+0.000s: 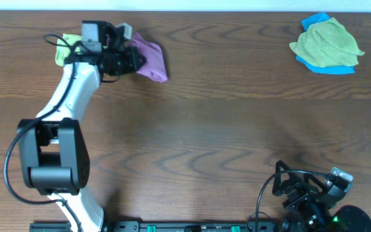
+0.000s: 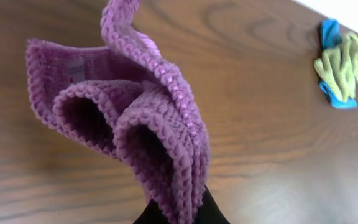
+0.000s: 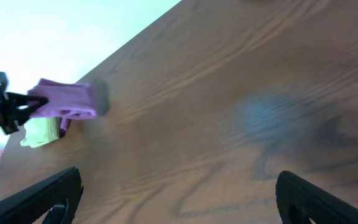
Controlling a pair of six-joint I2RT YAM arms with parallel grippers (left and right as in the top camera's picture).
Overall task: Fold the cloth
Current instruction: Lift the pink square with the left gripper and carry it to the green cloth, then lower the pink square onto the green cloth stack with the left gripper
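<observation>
Plainly, you have no fold made yet. Starting at the left, a stray lime-green cloth (image 1: 62,51) lies just behind the left gripper (image 1: 134,62) and is no part of the job. The left gripper is clenched tight on the cloth (image 1: 152,62), pinching it at an edge or a corner; I cannot tell which. The cloth hangs from that gripper in a bunch. The left wrist view shows it gathered in loose loops and ridges, with no layer lying flat on another. I cannot tell whether its lower end touches the table (image 1: 205,129).

Well apart from the left gripper, far to its right, a lime-green and blue pile (image 1: 327,44) sits out of the work. The right gripper (image 3: 179,196), also well apart from the left gripper, has its jaws spread wide and grasps nothing.

In my judgement the whole task is outstanding: you must lay the cloth out flat, bring one edge over to the opposite edge, and settle it.
</observation>
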